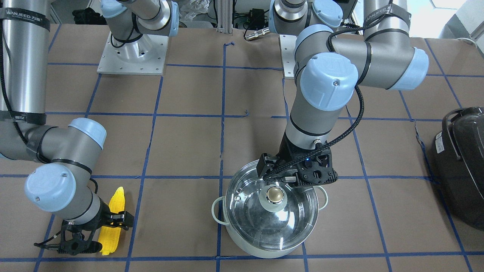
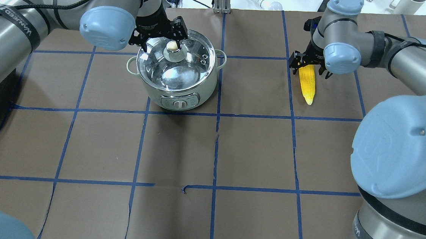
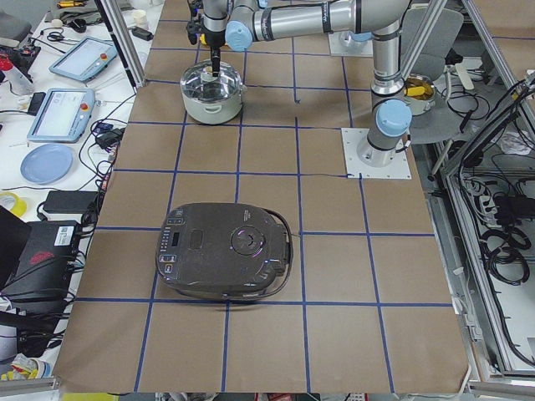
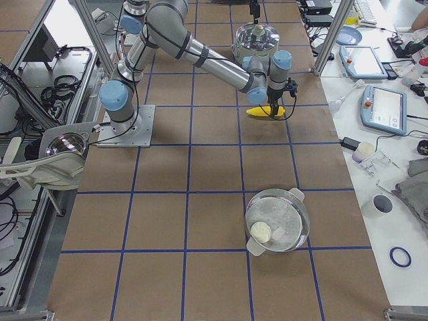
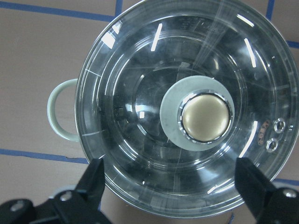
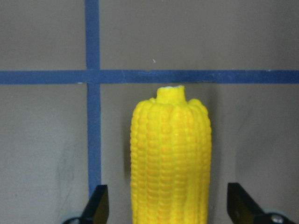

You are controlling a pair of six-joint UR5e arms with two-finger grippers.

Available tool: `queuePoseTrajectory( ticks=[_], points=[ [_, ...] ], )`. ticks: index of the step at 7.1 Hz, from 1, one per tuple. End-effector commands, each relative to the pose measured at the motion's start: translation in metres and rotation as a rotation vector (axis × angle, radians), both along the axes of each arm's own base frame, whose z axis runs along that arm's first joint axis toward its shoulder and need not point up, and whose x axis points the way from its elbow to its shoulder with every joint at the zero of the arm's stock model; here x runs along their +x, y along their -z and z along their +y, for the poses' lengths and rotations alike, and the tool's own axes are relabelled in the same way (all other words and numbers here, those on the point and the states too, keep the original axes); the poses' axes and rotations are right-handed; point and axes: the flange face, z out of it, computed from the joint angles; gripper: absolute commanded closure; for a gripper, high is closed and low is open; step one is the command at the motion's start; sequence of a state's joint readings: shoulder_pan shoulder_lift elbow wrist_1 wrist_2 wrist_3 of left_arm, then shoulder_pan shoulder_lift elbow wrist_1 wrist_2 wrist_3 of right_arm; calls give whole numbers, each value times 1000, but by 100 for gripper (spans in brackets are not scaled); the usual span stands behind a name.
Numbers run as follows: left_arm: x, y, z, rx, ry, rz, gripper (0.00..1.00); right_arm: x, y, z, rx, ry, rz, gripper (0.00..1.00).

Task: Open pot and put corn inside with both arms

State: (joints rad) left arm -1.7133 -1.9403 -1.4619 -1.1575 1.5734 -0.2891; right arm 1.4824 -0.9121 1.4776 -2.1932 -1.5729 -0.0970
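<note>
L gripper (image 5: 169, 165) spread over closed pot (image 2: 179, 94) by lid knob (image 5: 205, 116); R gripper (image 6: 167, 187) spread astride corn (image 6: 170, 158) on table (image 2: 252, 156).

Lid (image 2: 186, 70) closes the pot (image 2: 162, 92)
Bare table (image 2: 255, 85) lies between pot and corn (image 2: 307, 83); dark appliance (image 1: 463, 177) stands well aside at the left end

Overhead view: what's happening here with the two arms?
Nothing is grasped yet. The left claw hangs open over the brass-coloured knob of the clear glass lid, which sits on the round steel pot. The right claw is open, straddling the bright yellow toy corn cob lying on the brown table.
</note>
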Motion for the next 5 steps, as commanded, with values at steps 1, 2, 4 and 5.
queuePoseTrajectory(
  ticks=[1,2,4,5],
  points=[
    [-19,14,-4,-23,3,7,0,-1,10,-1,2,1,2,55],
    [-20,18,-6,-26,10,7,0,-1,-5,-6,-25,-2,3,70],
    [-26,23,-6,-22,22,6,6,-2,-30,-15,-71,-20,6,100],
    [-26,24,-6,-20,29,5,9,0,-57,-18,-106,-25,-7,100]
  ],
)
